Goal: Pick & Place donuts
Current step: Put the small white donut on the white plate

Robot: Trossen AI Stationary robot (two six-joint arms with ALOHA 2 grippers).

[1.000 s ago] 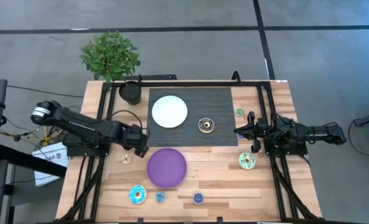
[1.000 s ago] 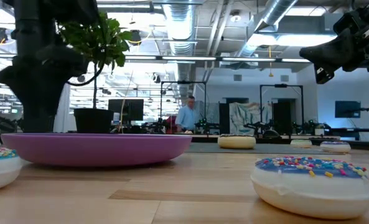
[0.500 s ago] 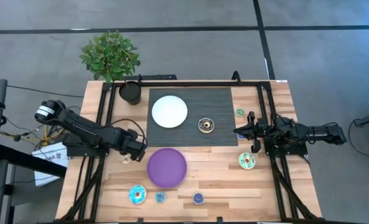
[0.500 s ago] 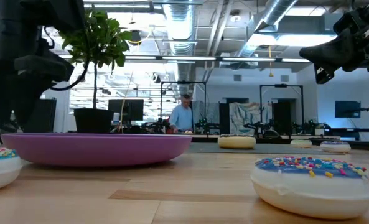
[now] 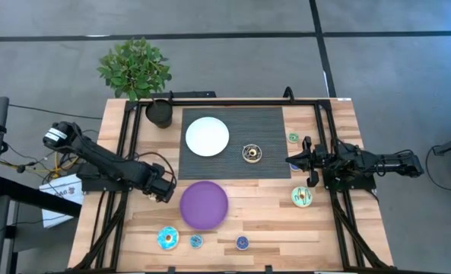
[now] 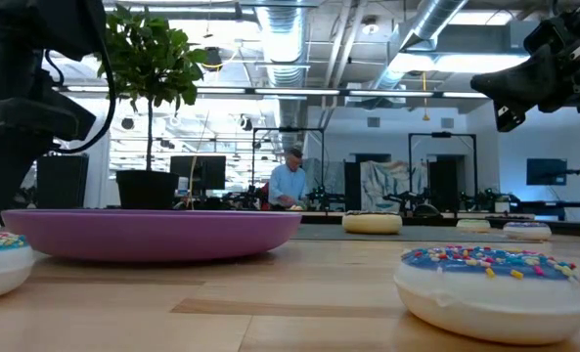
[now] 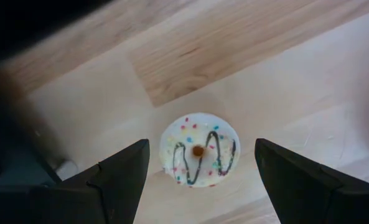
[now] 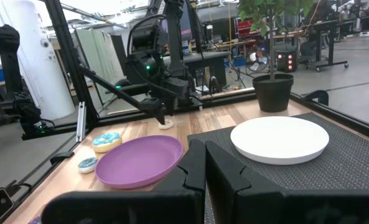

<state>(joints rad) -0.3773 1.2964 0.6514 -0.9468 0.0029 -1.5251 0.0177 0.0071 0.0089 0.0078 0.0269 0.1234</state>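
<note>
Moved down and left from beside the purple plate since 1 earlier frame: left gripper, now poised over the cream mini donut on the bench, jaws spread wide, straddling it untouched. Parked above the bench's right side: right gripper, jaws clenched empty.

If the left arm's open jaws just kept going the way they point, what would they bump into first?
Most likely the small cream donut, lying on the wooden table centred between the left gripper and its open jaws. How far off it lies is hard to judge.
</note>
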